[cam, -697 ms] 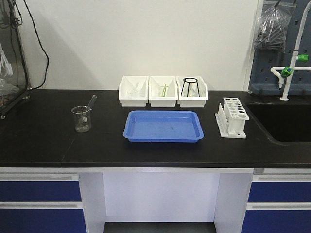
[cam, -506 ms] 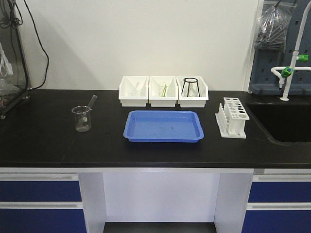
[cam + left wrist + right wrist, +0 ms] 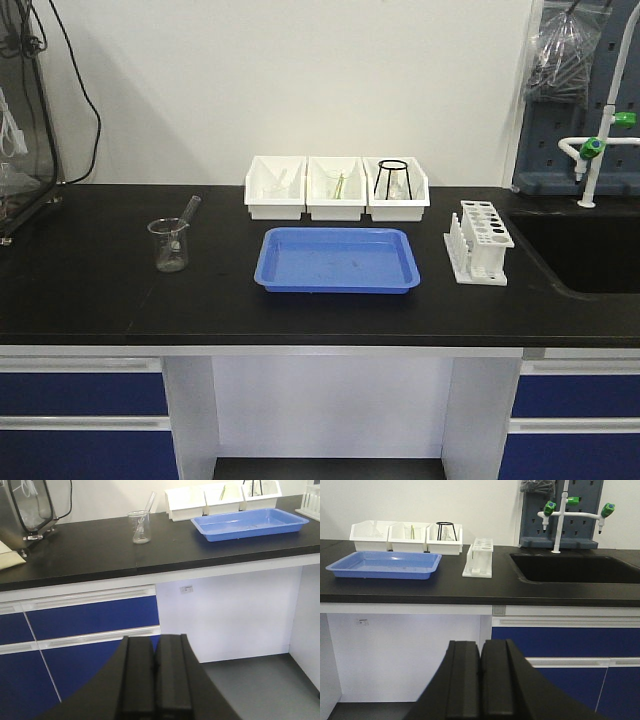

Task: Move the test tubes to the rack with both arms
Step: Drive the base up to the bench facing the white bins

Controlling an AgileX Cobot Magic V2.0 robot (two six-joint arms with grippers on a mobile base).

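A slim clear test tube (image 3: 188, 210) leans out of a glass beaker (image 3: 169, 245) on the left of the black counter; the left wrist view shows the same test tube (image 3: 149, 504) and beaker (image 3: 139, 527). The white rack (image 3: 479, 241) stands at the right, by the sink, and its holes look bare; the right wrist view has the rack (image 3: 479, 557) too. Neither arm shows in the front view. My left gripper (image 3: 154, 639) hangs shut below counter height, facing the blue drawers. My right gripper (image 3: 480, 644) is also shut and low, with nothing in it.
A blue tray (image 3: 337, 259) lies mid-counter. Three white bins (image 3: 336, 188) line the back wall; one holds a black wire stand (image 3: 391, 178). A black sink (image 3: 585, 250) with a green-tipped tap (image 3: 592, 150) is at the right. A framed case (image 3: 20, 110) stands at the far left.
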